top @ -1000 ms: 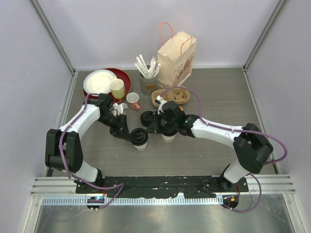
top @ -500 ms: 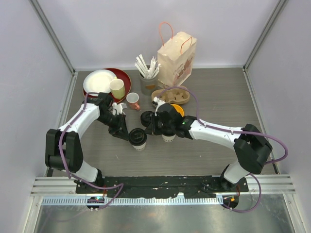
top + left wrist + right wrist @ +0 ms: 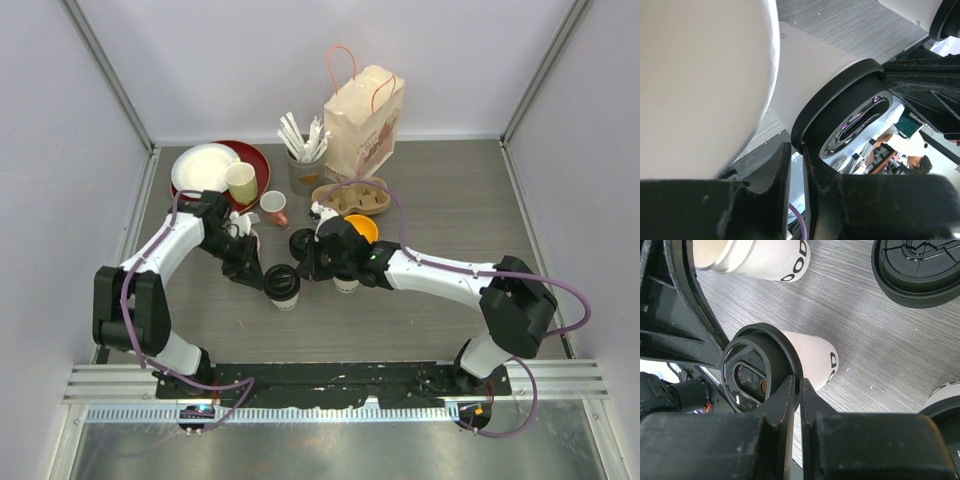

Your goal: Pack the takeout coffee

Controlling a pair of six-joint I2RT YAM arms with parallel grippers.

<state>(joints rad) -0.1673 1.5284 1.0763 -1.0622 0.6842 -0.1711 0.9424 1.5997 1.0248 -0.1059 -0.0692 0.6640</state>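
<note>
Grey wood-grain table (image 3: pixel 460 205) with lidded paper cups (image 3: pixel 284 288) (image 3: pixel 346 286), loose lid (image 3: pixel 303 243), paper bag (image 3: pixel 364 125), cardboard carrier (image 3: pixel 352 198), red plate (image 3: pixel 257 160).

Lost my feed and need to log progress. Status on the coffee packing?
Left hand, right hand both shut on round black plastic lid of cream paper cup. Second cup under right arm. Loose black lid close behind.

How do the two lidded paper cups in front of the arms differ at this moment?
The left cup shows almost fully from above, while the right cup is mostly hidden beneath the right gripper. The left gripper pinches the left cup's lid rim; the right gripper pinches the left cup's too. Both are cream, tapered and black-lidded.
</note>
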